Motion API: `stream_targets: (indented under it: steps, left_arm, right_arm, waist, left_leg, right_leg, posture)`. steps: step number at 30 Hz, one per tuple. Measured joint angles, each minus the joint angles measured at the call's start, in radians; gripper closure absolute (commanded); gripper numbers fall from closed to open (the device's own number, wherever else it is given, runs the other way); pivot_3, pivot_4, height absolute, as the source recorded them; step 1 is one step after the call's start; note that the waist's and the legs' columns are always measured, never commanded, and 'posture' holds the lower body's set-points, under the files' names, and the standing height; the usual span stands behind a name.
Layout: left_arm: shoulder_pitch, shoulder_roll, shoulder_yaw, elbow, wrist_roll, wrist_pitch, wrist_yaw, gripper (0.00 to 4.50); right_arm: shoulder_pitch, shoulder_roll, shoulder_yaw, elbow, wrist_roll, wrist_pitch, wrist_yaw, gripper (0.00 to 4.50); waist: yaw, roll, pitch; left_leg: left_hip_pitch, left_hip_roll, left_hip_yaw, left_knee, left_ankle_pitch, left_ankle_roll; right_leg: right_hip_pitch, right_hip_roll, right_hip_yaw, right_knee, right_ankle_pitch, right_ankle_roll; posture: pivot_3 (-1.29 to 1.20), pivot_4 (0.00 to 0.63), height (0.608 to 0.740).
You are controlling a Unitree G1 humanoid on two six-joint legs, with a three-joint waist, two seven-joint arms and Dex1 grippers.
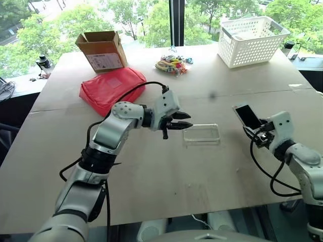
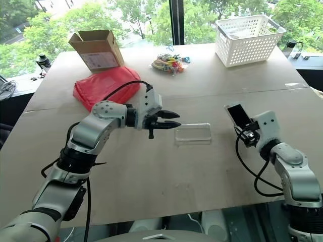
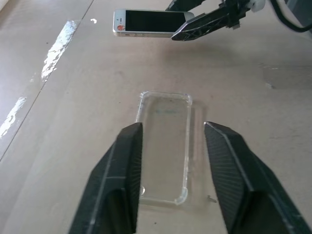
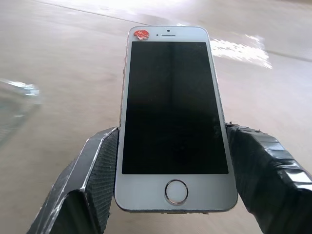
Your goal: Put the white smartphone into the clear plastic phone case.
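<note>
The white smartphone (image 4: 173, 112) is lifted off the table at the right, screen towards the wrist camera, with a red mark at its top corner. My right gripper (image 1: 258, 129) is shut on its lower end, one finger on each long side. The clear plastic phone case (image 1: 202, 134) lies flat on the table (image 1: 151, 176) near the middle, open side up. My left gripper (image 1: 187, 121) hovers just left of the case, pointing at it. In the left wrist view its fingers (image 3: 130, 146) stand apart above the near end of the case (image 3: 165, 146), with nothing between them.
A red pouch (image 1: 111, 88) and an open cardboard box (image 1: 103, 50) lie at the far left. A small colourful bundle (image 1: 171, 64) sits at the far middle, and a white basket (image 1: 252, 40) at the far right. The table's near edge runs below both arms.
</note>
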Motion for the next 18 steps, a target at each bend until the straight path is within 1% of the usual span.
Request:
stream_targets:
  steps: [1, 2, 3, 4, 7, 9, 10, 15, 18]
  left_arm:
    - [-0.005, -0.002, 0.005, 0.017, 0.004, -0.009, 0.011, 4.42]
    - [-0.011, -0.009, 0.005, 0.030, 0.005, -0.012, 0.017, 4.42]
    - [-0.015, -0.020, 0.006, 0.040, 0.009, -0.017, 0.027, 4.42]
    - [-0.015, -0.024, 0.006, 0.042, 0.010, -0.021, 0.028, 4.42]
    - [-0.021, -0.030, 0.007, 0.057, 0.012, -0.037, 0.031, 4.42]
    - [-0.025, -0.032, 0.008, 0.066, 0.014, -0.043, 0.031, 4.42]
    - [-0.026, -0.035, 0.007, 0.067, 0.014, -0.047, 0.029, 4.42]
    - [-0.026, -0.061, -0.003, 0.064, 0.018, -0.050, 0.030, 4.42]
    - [-0.021, -0.064, -0.019, 0.063, 0.035, -0.058, 0.031, 4.42]
  right_arm:
    - [-0.028, -0.023, 0.027, 0.053, -0.001, -0.059, 0.077, 1.56]
    - [-0.051, -0.040, 0.047, 0.090, -0.002, -0.086, 0.118, 1.56]
    - [-0.111, -0.060, 0.074, 0.162, -0.004, -0.131, 0.191, 1.56]
    - [-0.142, -0.071, 0.085, 0.191, -0.006, -0.158, 0.227, 1.56]
    - [-0.253, -0.137, 0.158, 0.304, -0.046, -0.294, 0.384, 1.56]
    - [-0.312, -0.159, 0.206, 0.373, -0.095, -0.371, 0.445, 1.56]
    - [-0.363, -0.172, 0.251, 0.425, -0.136, -0.407, 0.485, 1.56]
    - [-0.473, -0.174, 0.347, 0.480, -0.184, -0.423, 0.612, 1.56]
    - [-0.519, -0.174, 0.377, 0.510, -0.214, -0.434, 0.643, 1.56]
  waist:
    - [-0.001, 0.000, 0.000]
    - [-0.004, 0.000, 0.001]
    - [-0.009, 0.000, 0.002]
    - [-0.012, 0.000, 0.002]
    - [-0.015, 0.000, 0.003]
    - [-0.016, -0.001, 0.003]
    - [-0.017, 0.000, 0.003]
    - [-0.017, -0.001, 0.004]
    - [-0.017, 0.000, 0.004]
  left_leg:
    - [-0.004, 0.000, 0.001, 0.000, 0.001, -0.001]
    - [-0.007, -0.001, 0.002, 0.001, 0.002, -0.004]
    - [-0.009, -0.001, 0.003, 0.002, 0.003, -0.005]
    - [-0.011, -0.002, 0.002, 0.003, 0.003, -0.005]
    - [-0.011, -0.002, 0.002, 0.004, 0.003, -0.005]
    - [-0.011, -0.002, 0.001, 0.004, 0.003, -0.005]
    - [-0.011, -0.002, 0.001, 0.004, 0.003, -0.005]
    - [-0.012, -0.002, 0.000, 0.004, 0.003, -0.006]
    - [-0.012, -0.002, -0.001, 0.004, 0.003, -0.006]
  right_leg:
    - [-0.004, 0.000, 0.000, -0.001, 0.000, 0.000]
    - [-0.006, -0.001, 0.002, 0.000, 0.000, 0.000]
    - [-0.008, -0.002, 0.002, -0.001, 0.000, 0.000]
    - [-0.009, -0.002, 0.002, -0.001, 0.000, 0.001]
    - [-0.009, -0.002, 0.002, -0.001, 0.001, 0.001]
    - [-0.009, -0.002, 0.001, 0.000, 0.001, 0.001]
    - [-0.009, -0.002, 0.001, 0.001, 0.001, 0.001]
    - [-0.010, -0.002, 0.000, 0.001, 0.001, 0.001]
    - [-0.010, -0.002, 0.001, 0.001, 0.001, 0.001]
  posture:
    - [0.00, 0.150, 0.740]
    - [0.00, 0.150, 0.740]
    - [0.00, 0.150, 0.740]
    - [0.00, 0.150, 0.740]
    - [0.00, 0.150, 0.740]
    - [0.00, 0.150, 0.740]
    - [0.00, 0.150, 0.740]
    - [0.00, 0.150, 0.740]
    - [0.00, 0.150, 0.740]
